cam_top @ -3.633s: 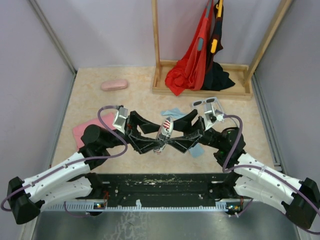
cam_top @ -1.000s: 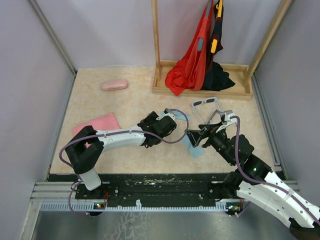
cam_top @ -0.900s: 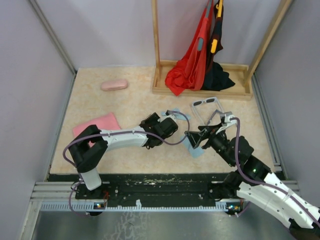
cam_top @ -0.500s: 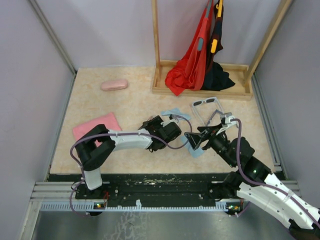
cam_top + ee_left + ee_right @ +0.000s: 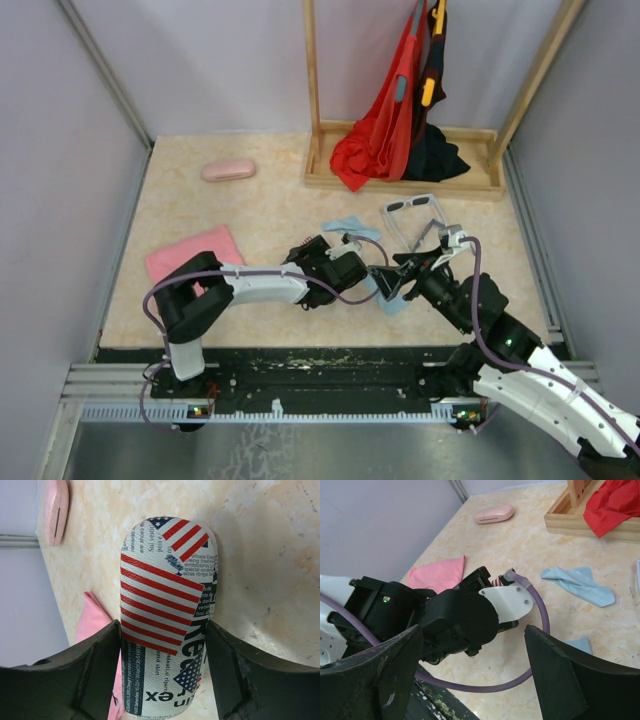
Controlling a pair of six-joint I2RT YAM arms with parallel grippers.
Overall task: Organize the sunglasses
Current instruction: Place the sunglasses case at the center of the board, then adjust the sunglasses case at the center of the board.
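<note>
The counter point(image 5: 262, 205) carries everything. The left pincer point(image 5: 163, 626) clamps the flag-printed glasses case point(image 5: 165, 570) across its width, and the case runs lengthwise out past the fingertips. The right pincer point(image 5: 472, 630) gapes wide and empty, facing the left wrist. The white sunglasses point(image 5: 411, 205) lie on the counter beyond the right pincer, apart from it, their long axis left to right and slightly tilted. A thin grey frame point(image 5: 400, 232) lies just nearer, and part of it is too faint to make out.
</note>
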